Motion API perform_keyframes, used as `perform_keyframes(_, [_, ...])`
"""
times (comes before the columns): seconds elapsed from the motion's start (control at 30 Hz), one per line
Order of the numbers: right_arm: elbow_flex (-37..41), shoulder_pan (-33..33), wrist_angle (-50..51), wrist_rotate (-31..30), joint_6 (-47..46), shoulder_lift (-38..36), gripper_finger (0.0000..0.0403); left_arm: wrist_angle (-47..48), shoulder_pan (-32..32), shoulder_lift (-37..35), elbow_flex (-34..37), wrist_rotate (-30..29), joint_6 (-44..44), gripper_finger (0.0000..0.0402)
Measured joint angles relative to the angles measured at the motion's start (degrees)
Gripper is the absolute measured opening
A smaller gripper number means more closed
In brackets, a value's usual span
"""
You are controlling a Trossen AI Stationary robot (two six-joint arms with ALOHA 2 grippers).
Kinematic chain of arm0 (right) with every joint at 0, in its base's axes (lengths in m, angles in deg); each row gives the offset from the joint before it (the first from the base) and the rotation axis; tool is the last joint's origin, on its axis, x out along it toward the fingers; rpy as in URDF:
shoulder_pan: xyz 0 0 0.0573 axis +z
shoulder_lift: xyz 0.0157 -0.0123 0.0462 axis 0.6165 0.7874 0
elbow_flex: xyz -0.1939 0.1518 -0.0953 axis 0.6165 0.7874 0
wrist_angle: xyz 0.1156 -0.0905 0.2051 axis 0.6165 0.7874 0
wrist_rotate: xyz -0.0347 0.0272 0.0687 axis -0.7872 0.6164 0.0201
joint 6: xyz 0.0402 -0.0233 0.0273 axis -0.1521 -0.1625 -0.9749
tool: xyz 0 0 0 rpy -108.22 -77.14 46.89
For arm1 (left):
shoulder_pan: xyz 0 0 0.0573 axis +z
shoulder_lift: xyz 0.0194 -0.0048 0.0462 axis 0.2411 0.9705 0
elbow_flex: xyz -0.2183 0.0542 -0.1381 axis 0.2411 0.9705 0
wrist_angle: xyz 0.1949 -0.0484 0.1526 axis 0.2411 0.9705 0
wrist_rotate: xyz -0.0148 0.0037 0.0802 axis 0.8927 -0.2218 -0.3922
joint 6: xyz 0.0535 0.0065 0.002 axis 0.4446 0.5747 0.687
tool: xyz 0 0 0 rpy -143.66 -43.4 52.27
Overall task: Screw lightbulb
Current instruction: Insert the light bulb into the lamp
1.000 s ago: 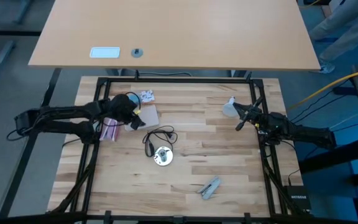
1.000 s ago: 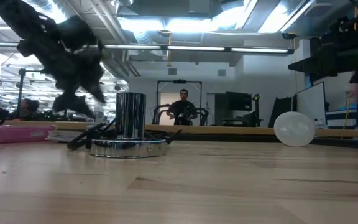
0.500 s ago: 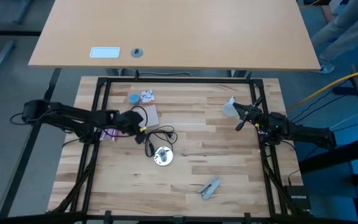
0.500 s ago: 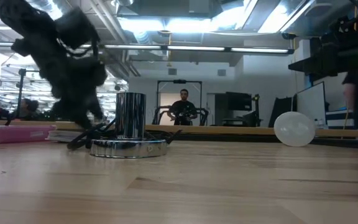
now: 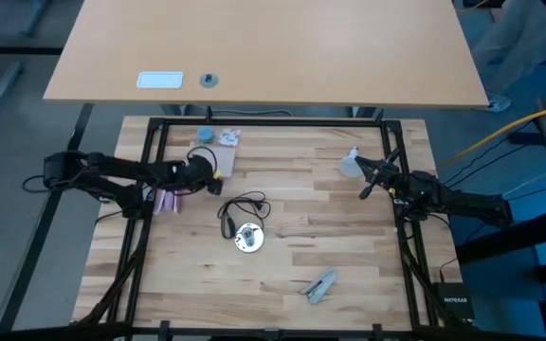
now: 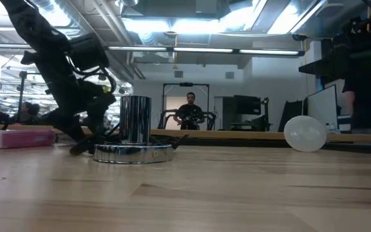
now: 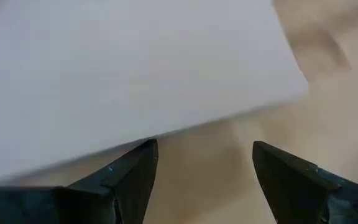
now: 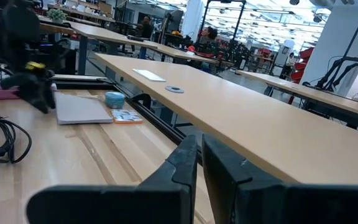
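Observation:
The frosted white lightbulb (image 5: 350,167) lies on its side on the wooden table at the far right, also in the low view (image 6: 305,133). My right gripper (image 5: 364,186) hangs shut just beside it, pointing level (image 8: 201,163); the right wrist view does not show the bulb. A shiny silver disc with an upright socket (image 5: 246,238) (image 6: 134,136) and a black cord (image 5: 241,206) sits mid-table. My left gripper (image 5: 202,170) (image 7: 204,165) is open, tipped down over the table at the edge of a pale pad (image 5: 222,162) (image 7: 135,74). My left gripper has its open fingertips (image 7: 143,155) right at the pad's near edge (image 7: 166,132), slanting down from the table's left. I cannot tell whether a fingertip touches the pad. Nothing lies between the fingers.
A blue cap (image 5: 205,135) and a printed card (image 5: 227,138) lie at the far edge beyond the pad. A pink object (image 5: 167,201) lies under the left arm. A grey tool (image 5: 320,285) lies near the front. A person stands in the room behind (image 6: 190,108).
My left gripper has sunk toward the table and tipped downward, reaching out toward the cord and then drawing back to the pad's edge, staying open. The pad, card and blue cap now lie a little nearer the table's far edge.

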Motion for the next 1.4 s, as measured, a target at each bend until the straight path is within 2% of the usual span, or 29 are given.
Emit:
perform_keyframes(0.1, [0.0,0.0,0.0,0.0,0.0,0.0,0.003,-2.4,1.9,0.0,0.0,1.7,2.8,0.0255])
perform_keyframes(0.2, [0.0,0.0,0.0,0.0,0.0,0.0,0.003,-7.5,2.3,0.0,0.0,7.9,7.3,0.0255])
perform_keyframes(0.43, [0.0,0.0,0.0,0.0,0.1,0.0,0.003,-22.0,1.7,0.0,0.0,31.3,18.2,0.0255])
perform_keyframes(0.53, [0.0,0.0,0.0,0.5,0.1,0.0,0.003,-25.0,-0.4,0.0,0.0,37.5,19.6,0.0255])
perform_keyframes(0.8, [0.0,0.0,0.0,2.6,0.1,0.1,0.003,-26.4,-12.4,0.0,0.0,37.9,19.1,0.0255])
perform_keyframes(0.93, [0.0,0.0,0.0,2.6,0.1,0.1,0.003,-28.7,-17.3,0.0,-0.2,29.5,18.2,0.0255])
perform_keyframes(1.07, [0.0,0.0,0.0,2.6,0.1,0.1,0.0031,-25.8,-19.7,0.8,-2.6,25.1,19.4,0.0255])
perform_keyframes(1.4, [0.0,0.0,-0.2,2.6,-0.1,0.1,0.0031,-16.4,-22.3,7.2,-11.8,24.7,24.4,0.0255])
